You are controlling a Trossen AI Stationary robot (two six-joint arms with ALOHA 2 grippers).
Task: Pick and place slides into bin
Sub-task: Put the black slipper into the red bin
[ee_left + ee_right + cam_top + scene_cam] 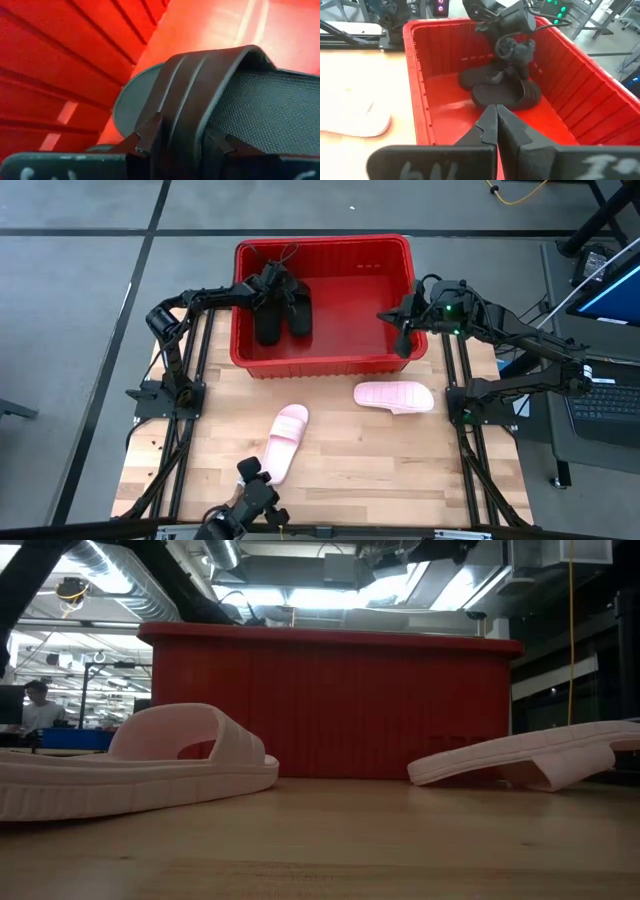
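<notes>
Left gripper: fingers clamped on black slide's strap inside red bin; your right gripper, closed and empty, hangs nearest the crosswise pink slide.

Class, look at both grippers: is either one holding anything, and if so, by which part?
The left gripper grips a black slide by its wide strap, inside the red bin. The right gripper is shut on nothing, at the bin's right rim.

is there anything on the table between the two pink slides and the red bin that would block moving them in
Nothing visible does. The pink slide near the table's middle and the other pink slide lie on bare wood in front of the bin. Only its front wall must be cleared. The right gripper hangs over the bin's right rim.
</notes>
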